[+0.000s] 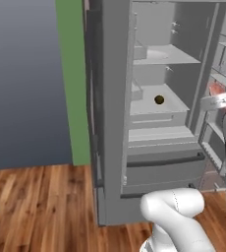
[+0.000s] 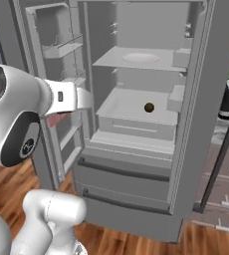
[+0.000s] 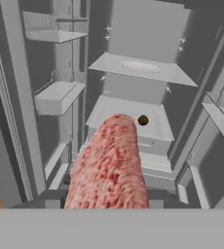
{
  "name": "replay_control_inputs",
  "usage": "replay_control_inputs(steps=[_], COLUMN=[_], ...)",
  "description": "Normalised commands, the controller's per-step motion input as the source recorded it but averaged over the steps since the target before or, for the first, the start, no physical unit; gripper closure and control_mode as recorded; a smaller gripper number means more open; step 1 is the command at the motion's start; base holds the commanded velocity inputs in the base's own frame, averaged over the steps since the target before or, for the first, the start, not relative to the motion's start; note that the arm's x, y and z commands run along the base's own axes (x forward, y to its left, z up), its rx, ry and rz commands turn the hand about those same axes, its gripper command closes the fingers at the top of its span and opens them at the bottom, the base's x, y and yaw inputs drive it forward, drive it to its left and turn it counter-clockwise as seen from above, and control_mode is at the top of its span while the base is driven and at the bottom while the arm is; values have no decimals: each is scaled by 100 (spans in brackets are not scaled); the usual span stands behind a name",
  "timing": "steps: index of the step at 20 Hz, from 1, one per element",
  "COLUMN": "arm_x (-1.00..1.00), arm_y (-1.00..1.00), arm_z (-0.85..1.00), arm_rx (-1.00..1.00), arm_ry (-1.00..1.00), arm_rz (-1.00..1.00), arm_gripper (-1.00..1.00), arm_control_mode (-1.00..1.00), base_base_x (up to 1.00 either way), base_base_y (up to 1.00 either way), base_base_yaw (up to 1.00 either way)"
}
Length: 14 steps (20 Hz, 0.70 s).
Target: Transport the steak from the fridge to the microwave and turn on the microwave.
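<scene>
Closest to the hand camera: the steak (image 3: 109, 168), rising from between the finger tips and filling the lower centre of the hand view, long axis pointing away toward the fridge interior. Clamped in the gripper (image 3: 106, 204), jaws part-way closed against its sides, held in the air in front of the open fridge (image 2: 186, 124). Seen in the left base view as a small pinkish patch (image 1: 216, 89) just behind the pale hand (image 1: 218, 101) at the right edge; in the right base view as a red sliver (image 2: 57, 119) under the hand (image 2: 74, 97), level with the door shelves.

Pinkish-red, mottled with paler flecks, rough-textured, rounded at its far end, about as broad as the gap between the fingers.

Beyond it, inside the fridge: pale grey shelves and drawers, doors swung wide on both sides with racks on them. On the middle shelf (image 2: 136, 107), well past the steak's tip, a small dark brown-yellow round item (image 2: 149, 107), also visible at (image 1: 158, 100) and (image 3: 142, 120). Above that, an upper shelf (image 3: 143, 68) with a pale round plate on it. Below, closed grey drawers (image 2: 121, 184).

Underneath everything, a wooden floor (image 1: 36, 206); to the left of the fridge, a green strip of wall (image 1: 73, 78).
</scene>
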Motion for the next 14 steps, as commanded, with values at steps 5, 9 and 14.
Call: replay_control_inputs(steps=[5, 9, 14], arm_x=[0, 0, 0], arm_y=[0, 0, 0], arm_z=[0, 0, 0], arm_rx=[0, 0, 0], arm_ry=[0, 0, 0], arm_rz=[0, 0, 0], arm_gripper=[100, 100, 100], arm_control_mode=[100, 100, 100], base_base_x=[-19, -20, -23], base_base_y=[54, 60, 55], base_base_yaw=[10, 10, 10])
